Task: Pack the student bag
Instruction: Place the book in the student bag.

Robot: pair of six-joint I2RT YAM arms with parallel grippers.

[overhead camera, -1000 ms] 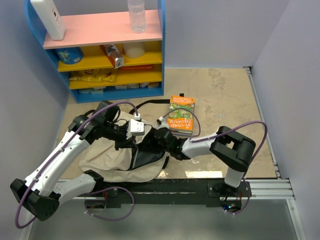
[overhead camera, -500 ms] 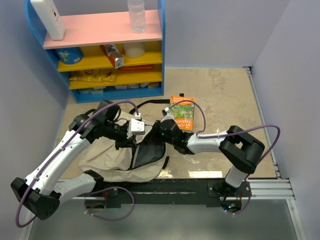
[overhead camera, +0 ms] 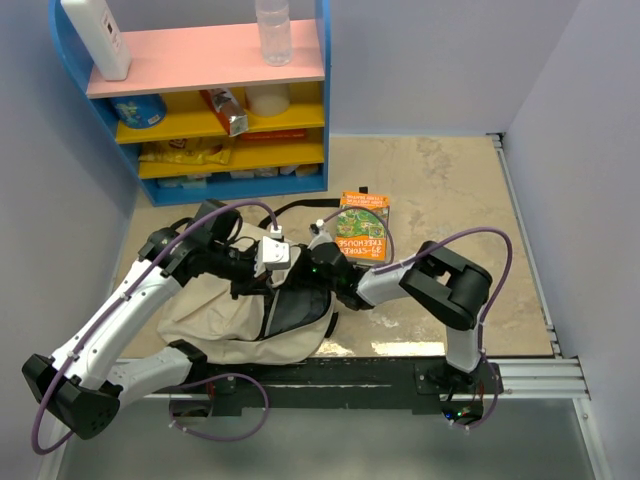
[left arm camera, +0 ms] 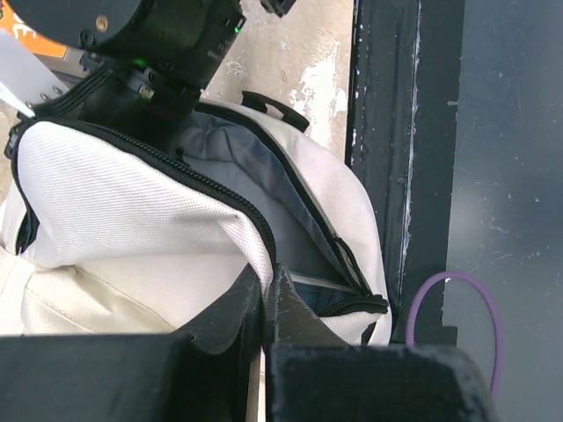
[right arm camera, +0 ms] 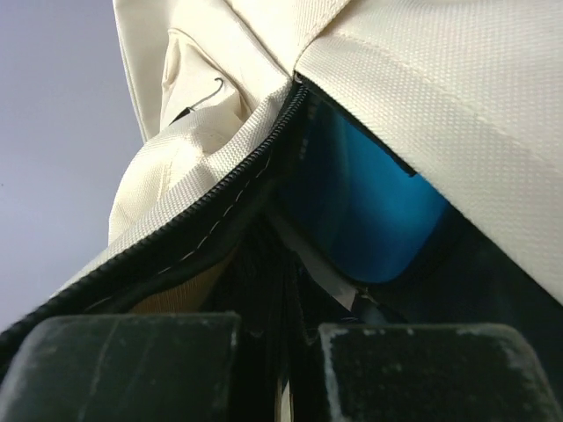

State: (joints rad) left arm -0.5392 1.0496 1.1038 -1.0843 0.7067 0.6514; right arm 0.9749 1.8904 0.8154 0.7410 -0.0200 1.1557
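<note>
Soft cream canvas backpack (left arm camera: 132,202), coarse matt weave, black toothed zip (right arm camera: 220,189), smooth dull-grey cloth lining (left arm camera: 255,176), glossy smooth blue rounded object, orange paperback book (overhead camera: 362,228) with sheened paper cover, mottled beige stone-look tabletop (overhead camera: 460,180), blue, pink and yellow painted shelf unit (overhead camera: 200,60), clear plastic bottle (overhead camera: 273,30).

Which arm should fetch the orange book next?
Right. The left end effector is pinching the student bag at its zipper rim, holding the mouth open. The right end effector sits at the bag mouth, on the side nearer the orange book.

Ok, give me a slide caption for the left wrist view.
Left gripper pinches the student bag's zippered rim while the right arm reaches inside.
</note>
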